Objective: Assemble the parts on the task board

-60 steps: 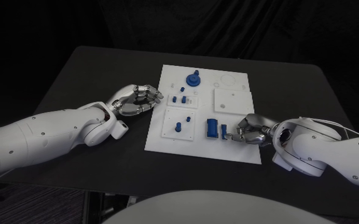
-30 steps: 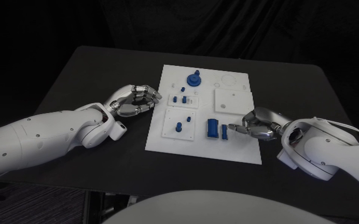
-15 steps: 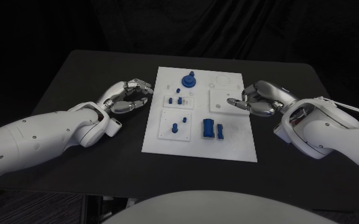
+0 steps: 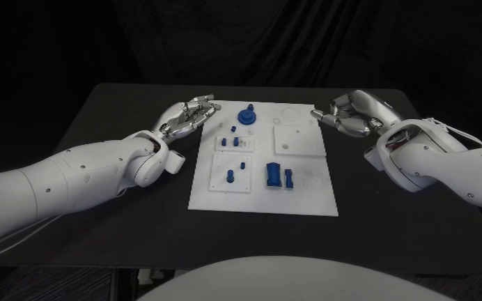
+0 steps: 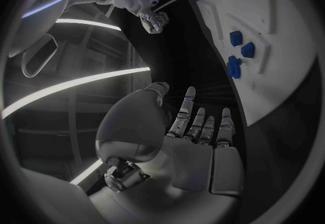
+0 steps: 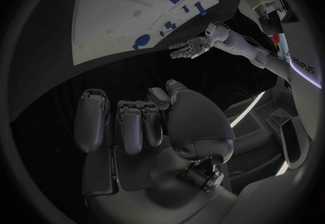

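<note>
The white task board (image 4: 306, 193) lies mid-table. On it are a round blue part with a peg (image 4: 246, 114), several small blue parts (image 4: 235, 142) and two blue cylinders (image 4: 272, 174) side by side. My left hand (image 4: 191, 116) hovers at the board's far left edge with its fingers stretched out and nothing in them; the left wrist view shows the same straight fingers (image 5: 203, 126) beside the board (image 5: 271, 29). My right hand (image 4: 347, 116) is off the board's far right corner. Its fingers (image 6: 129, 123) are curled in, and no part shows between them.
The black table (image 4: 111, 113) reaches past the board on all sides, with a dark curtain behind it. A raised white square plate (image 4: 298, 139) sits on the board's right half. Both forearms lie over the table's left and right parts.
The right hand has left the two blue cylinders and drawn back to the far right corner, without a part. The left hand has moved forward and spread its fingers. The camera has shifted.
</note>
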